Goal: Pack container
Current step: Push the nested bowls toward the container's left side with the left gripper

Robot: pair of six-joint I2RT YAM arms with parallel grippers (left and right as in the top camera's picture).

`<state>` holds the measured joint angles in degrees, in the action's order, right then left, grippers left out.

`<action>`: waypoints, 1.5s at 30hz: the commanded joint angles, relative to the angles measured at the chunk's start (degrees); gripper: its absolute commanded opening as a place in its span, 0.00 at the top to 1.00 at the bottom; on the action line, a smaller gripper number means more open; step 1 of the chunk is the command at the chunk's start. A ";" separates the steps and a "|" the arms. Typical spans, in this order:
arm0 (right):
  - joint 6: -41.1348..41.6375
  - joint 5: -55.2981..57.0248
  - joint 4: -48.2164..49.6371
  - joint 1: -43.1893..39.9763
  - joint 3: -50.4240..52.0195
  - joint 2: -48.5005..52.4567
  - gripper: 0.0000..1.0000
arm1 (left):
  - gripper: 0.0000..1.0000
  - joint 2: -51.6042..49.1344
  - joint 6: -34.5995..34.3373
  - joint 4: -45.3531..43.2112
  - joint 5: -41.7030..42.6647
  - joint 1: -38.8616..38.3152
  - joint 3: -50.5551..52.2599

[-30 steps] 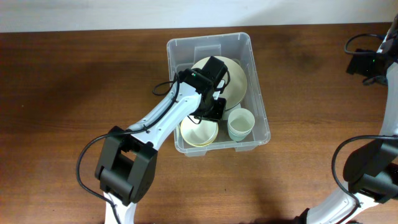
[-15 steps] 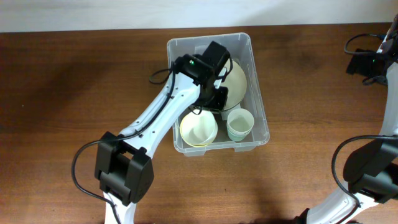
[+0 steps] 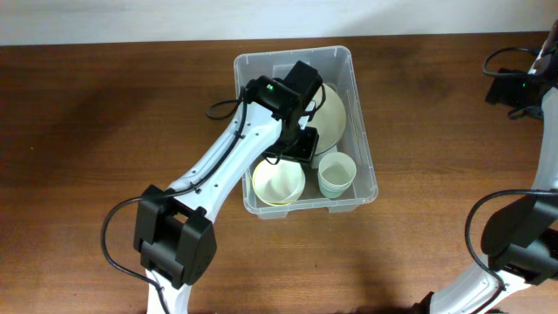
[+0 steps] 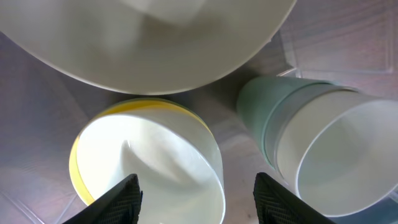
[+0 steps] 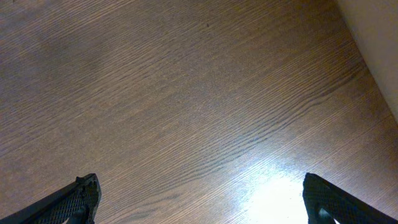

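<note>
Hovering above the container: left gripper, jaws apart

Container [image 3: 363,122]: clear plastic, set upright on the table [image 3: 105,113] close to the far edge, about midway along it.

Left gripper [image 3: 301,144]: raised over the container, near its middle. Fingers [image 4: 121,199] parted to a moderate gap, nothing held between them. Poised above the rim of the yellow bowl [image 4: 143,155], just apart from it.

Contents:
- Yellow bowl, white inside, at the near-left corner of the container.
- Pale green cups [image 3: 337,174], nested, at the near-right corner, just beside the yellow bowl.
- Large cream bowl [image 3: 330,112], filling the far half toward the right wall, partly under the gripper.

Right gripper [image 5: 199,199]: well apart from the container, above bare table by the right edge. Jaws spread wide, empty.
</note>
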<state>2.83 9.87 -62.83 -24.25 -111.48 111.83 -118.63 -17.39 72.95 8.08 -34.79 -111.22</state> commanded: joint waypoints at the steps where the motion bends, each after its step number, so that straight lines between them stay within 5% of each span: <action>1: 0.48 0.72 -0.02 -0.20 -0.28 0.22 0.01 | 0.41 -0.09 0.02 0.09 -0.42 -1.38 0.26; 9: 0.48 0.72 -0.02 -0.20 -0.28 0.22 0.01 | 0.44 -2.51 -0.63 -0.22 -0.39 -3.65 2.60; 16: 0.48 0.70 -0.02 -0.20 -0.28 0.22 0.01 | 0.58 -3.41 -0.61 -0.70 -0.50 -3.56 2.60; 36: 0.48 0.70 -0.02 -0.20 -0.28 0.22 0.01 | 0.58 -3.52 -0.59 -8.46 -1.68 -3.41 11.87; 42: 0.48 0.70 -0.02 -0.20 -0.28 0.22 0.01 | 0.91 -3.50 -0.61 -8.13 -2.34 -2.54 11.06; 45: 0.48 0.70 -0.02 -0.20 -0.28 0.22 0.01 | 0.93 -3.39 -0.61 -6.88 -2.34 -2.16 9.70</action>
<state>2.83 9.87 -62.85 -24.25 -111.48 111.83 -121.73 -18.02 65.56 6.87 -37.98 -99.77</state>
